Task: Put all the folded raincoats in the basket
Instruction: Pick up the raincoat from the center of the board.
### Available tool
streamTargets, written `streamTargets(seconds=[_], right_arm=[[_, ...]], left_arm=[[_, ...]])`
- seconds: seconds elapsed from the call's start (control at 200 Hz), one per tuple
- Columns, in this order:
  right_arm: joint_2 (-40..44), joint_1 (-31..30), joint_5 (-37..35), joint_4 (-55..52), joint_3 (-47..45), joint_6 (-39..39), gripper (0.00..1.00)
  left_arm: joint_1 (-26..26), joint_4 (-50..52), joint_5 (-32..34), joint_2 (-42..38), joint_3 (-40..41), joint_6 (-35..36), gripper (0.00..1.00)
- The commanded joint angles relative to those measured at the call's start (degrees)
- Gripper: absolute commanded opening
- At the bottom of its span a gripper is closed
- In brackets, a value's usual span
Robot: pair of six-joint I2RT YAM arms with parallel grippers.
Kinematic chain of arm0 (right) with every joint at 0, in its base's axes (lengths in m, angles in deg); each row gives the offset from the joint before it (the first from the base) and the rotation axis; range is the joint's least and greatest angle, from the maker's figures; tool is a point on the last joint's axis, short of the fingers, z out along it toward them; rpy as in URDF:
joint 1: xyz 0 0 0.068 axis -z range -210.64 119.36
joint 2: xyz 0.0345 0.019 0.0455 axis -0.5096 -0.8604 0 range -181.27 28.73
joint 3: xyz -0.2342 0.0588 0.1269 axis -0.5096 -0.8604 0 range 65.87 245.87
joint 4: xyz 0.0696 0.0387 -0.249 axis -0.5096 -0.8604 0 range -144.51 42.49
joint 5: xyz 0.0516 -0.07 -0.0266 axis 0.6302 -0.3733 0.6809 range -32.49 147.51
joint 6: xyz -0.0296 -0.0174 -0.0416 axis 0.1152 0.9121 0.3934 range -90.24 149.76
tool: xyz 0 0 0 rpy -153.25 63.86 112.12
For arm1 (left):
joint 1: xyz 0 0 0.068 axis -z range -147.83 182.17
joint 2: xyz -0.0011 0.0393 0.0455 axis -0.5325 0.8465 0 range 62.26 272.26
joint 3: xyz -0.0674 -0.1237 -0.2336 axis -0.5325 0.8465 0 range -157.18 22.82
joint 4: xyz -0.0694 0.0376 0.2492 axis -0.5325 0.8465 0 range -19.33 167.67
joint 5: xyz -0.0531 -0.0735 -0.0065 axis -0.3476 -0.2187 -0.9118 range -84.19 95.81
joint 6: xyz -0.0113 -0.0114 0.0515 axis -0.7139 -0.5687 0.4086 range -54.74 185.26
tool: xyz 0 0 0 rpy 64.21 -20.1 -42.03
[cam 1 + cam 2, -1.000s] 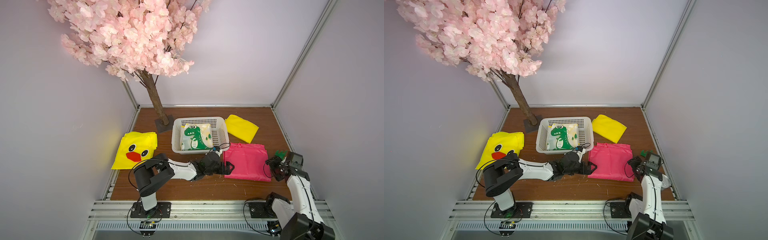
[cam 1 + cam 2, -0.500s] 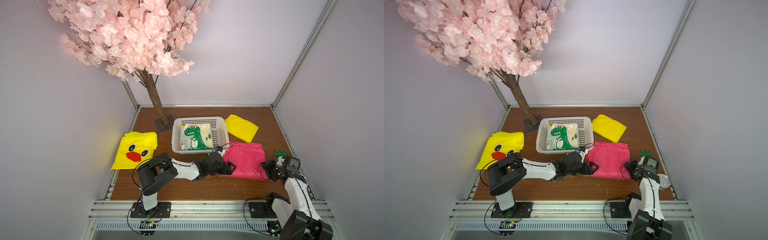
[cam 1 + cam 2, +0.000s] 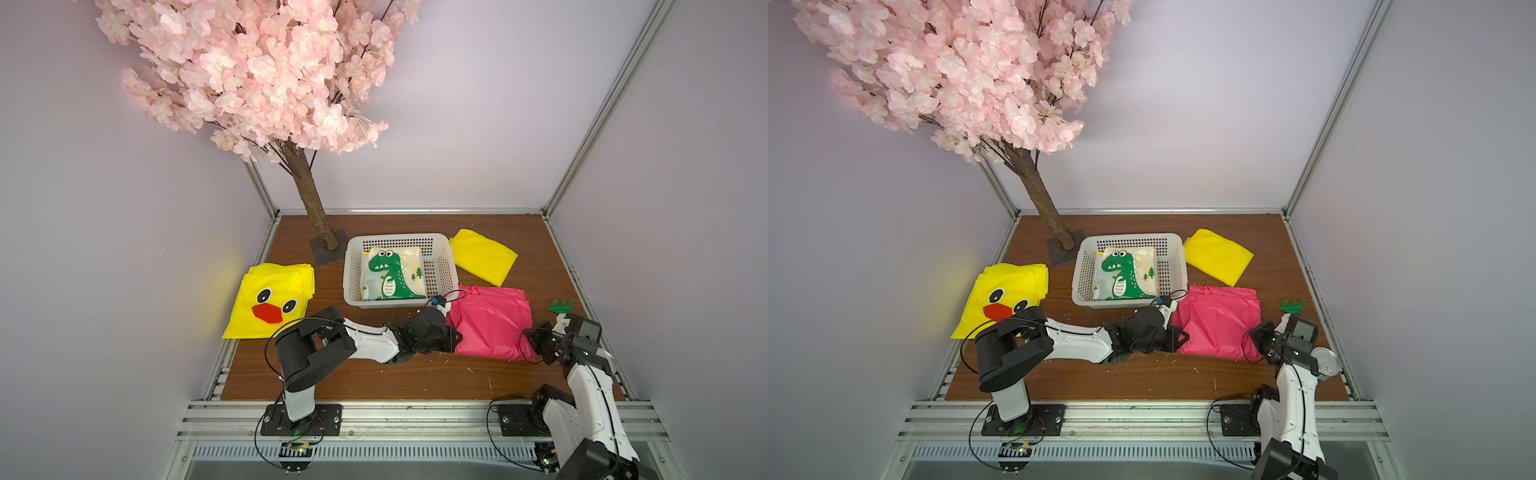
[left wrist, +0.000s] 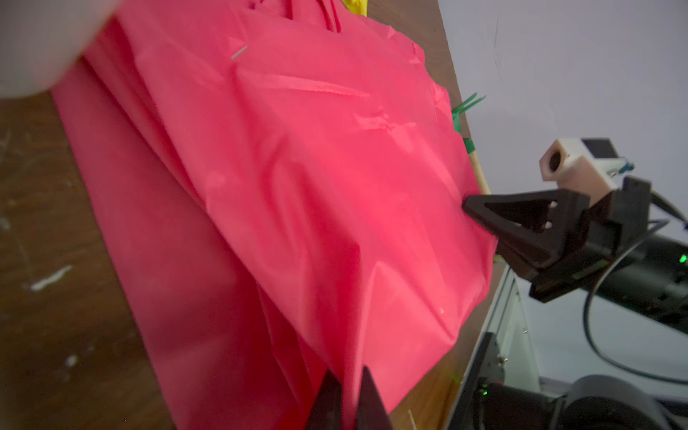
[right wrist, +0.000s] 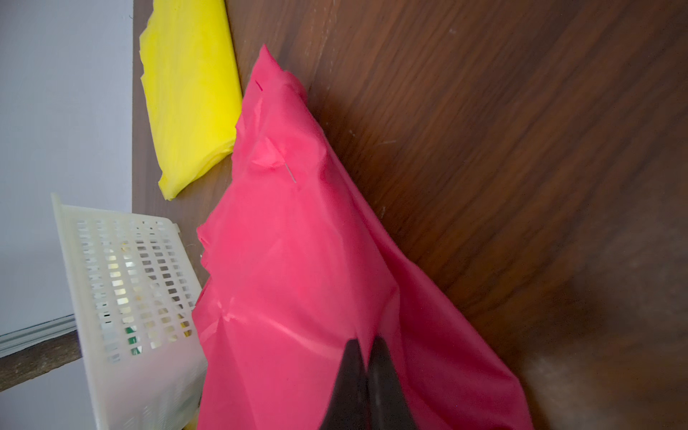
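The folded pink raincoat (image 3: pixel 490 324) (image 3: pixel 1219 324) lies on the brown table just right of the white basket (image 3: pixel 352 270) (image 3: pixel 1083 270). My left gripper (image 3: pixel 455 334) (image 4: pixel 348 372) is shut on the raincoat's left edge, with a fold of pink fabric pinched between its fingers. At the near right edge, my right gripper (image 3: pixel 530 336) (image 5: pixel 366 340) is shut on the raincoat (image 5: pixel 298 279) as well. The fabric (image 4: pixel 298 186) bulges up between the two grips. A dinosaur-print raincoat (image 3: pixel 390 274) lies inside the basket (image 5: pixel 123 283).
A yellow duck-face raincoat (image 3: pixel 270 303) lies at the left, and a plain yellow folded one (image 3: pixel 482 257) sits behind the pink one. The blossom tree's trunk (image 3: pixel 311 208) stands on its base beside the basket. A small green object (image 3: pixel 561 306) and a can (image 3: pixel 1325 361) lie by the right edge.
Both grippers have shut on the pink raincoat's edges. The right arm moved left, in to the raincoat's right edge, and the fabric has bunched up slightly.
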Motion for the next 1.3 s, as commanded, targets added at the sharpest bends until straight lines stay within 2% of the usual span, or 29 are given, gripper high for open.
streamTargets(seconds=[0.0, 0.245, 0.53, 0.711, 0.826, 1.051, 1.296], right_arm=[[1.1, 0.3, 0.5, -1.6, 4.0, -2.3, 0.0], [-0.2, 0.5, 1.2, -0.5, 11.4, -6.1, 0.0], [-0.9, 0.6, -0.8, 3.3, 18.5, -11.0, 0.0], [-0.9, 0.7, -3.7, 2.7, 22.6, -11.2, 0.0], [-1.2, 0.9, -5.4, 2.9, 25.2, -11.5, 0.0], [-3.8, 1.3, -4.5, 5.0, 29.0, -12.7, 0.0], [-5.5, 1.3, -2.9, 8.0, 30.4, -14.0, 0.0]], left_arm=[[1.0, 0.5, -2.3, -1.6, -2.1, 0.1, 0.01], [1.8, 4.0, -7.1, -2.2, -10.5, 0.3, 0.01], [1.9, 6.1, -12.1, 0.8, -21.4, -0.5, 0.01], [1.8, 12.3, -14.7, 5.1, -32.6, 3.4, 0.01], [0.9, 12.6, -16.5, 8.2, -37.1, 3.1, 0.01], [-1.8, 17.5, -18.6, 12.8, -48.4, 6.1, 0.01], [-4.8, 27.7, -18.8, 12.8, -58.9, 12.6, 0.01]])
